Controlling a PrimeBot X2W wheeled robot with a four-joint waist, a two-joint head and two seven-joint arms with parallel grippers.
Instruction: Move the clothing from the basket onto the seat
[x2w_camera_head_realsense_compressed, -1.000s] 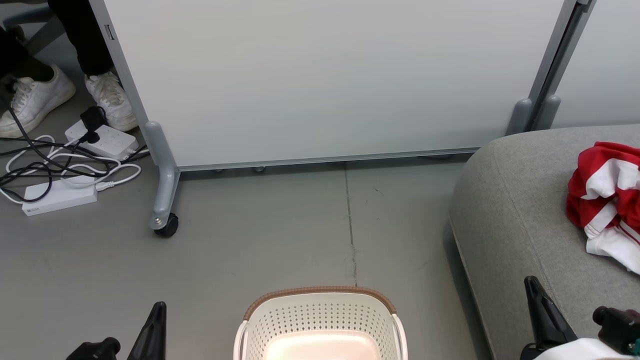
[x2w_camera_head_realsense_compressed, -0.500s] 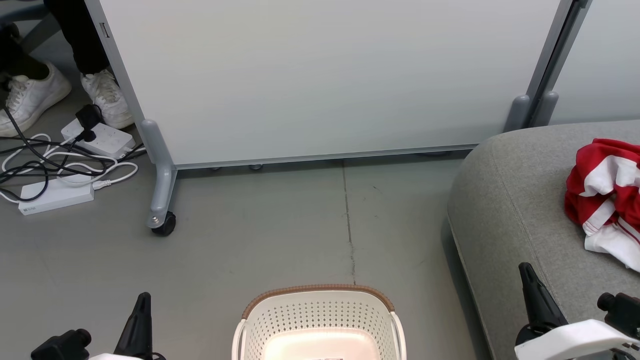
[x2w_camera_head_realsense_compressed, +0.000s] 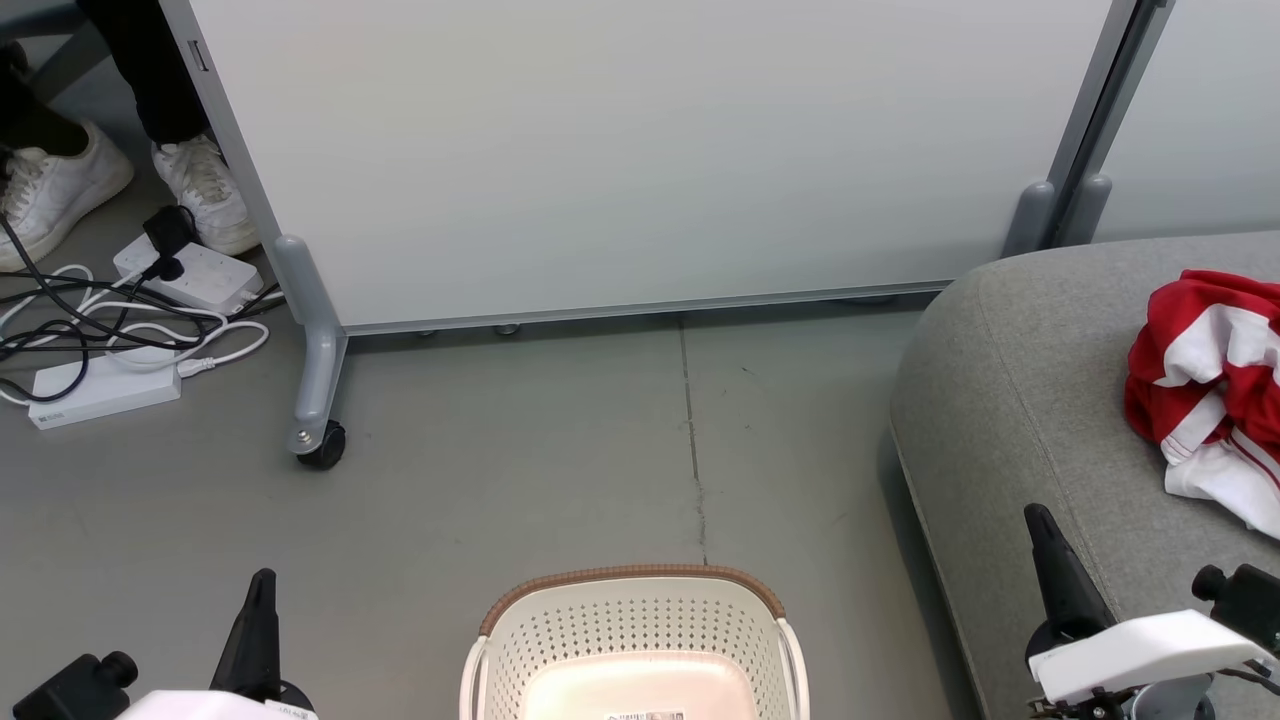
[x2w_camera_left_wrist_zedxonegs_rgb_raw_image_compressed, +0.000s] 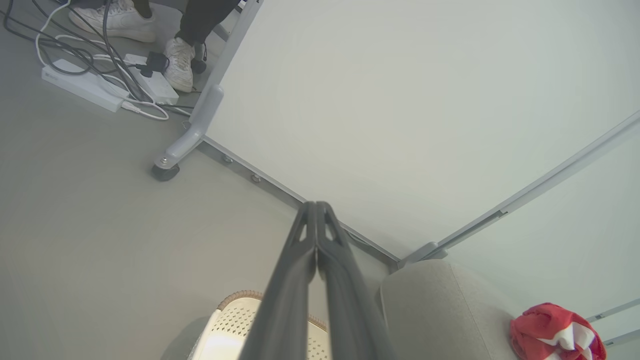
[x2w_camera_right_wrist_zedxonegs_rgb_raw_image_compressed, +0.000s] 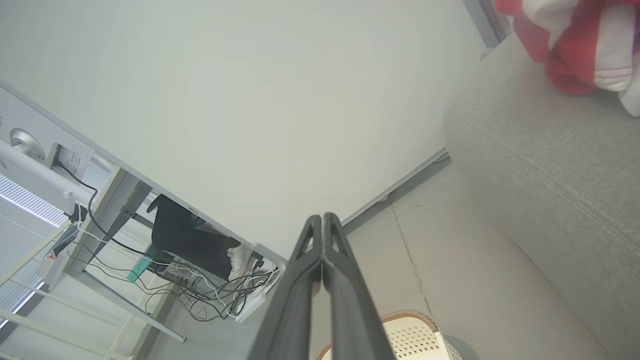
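Note:
The red and white clothing (x2w_camera_head_realsense_compressed: 1215, 385) lies bunched on the grey seat (x2w_camera_head_realsense_compressed: 1030, 400) at the right; it also appears as clothing (x2w_camera_left_wrist_zedxonegs_rgb_raw_image_compressed: 555, 335) and clothing (x2w_camera_right_wrist_zedxonegs_rgb_raw_image_compressed: 575, 45) in the wrist views. The cream basket (x2w_camera_head_realsense_compressed: 635, 640) with a brown rim stands on the floor at the bottom centre, with only its pale bottom and a label visible inside. My left gripper (x2w_camera_head_realsense_compressed: 262, 585) is shut and holds nothing, low at the basket's left. My right gripper (x2w_camera_head_realsense_compressed: 1035, 518) is shut with nothing in it, over the seat's front edge (x2w_camera_right_wrist_zedxonegs_rgb_raw_image_compressed: 550, 165).
A pale grey wheeled partition (x2w_camera_head_realsense_compressed: 640, 150) stands behind the basket, its caster (x2w_camera_head_realsense_compressed: 322, 445) on the floor. Power strips and tangled cables (x2w_camera_head_realsense_compressed: 120, 310) lie at the far left. A person's white shoes (x2w_camera_head_realsense_compressed: 205, 190) stand beside them.
The whole picture has drifted up and left, so the camera has moved. Both grippers stay shut, the left gripper now showing further left in the head view.

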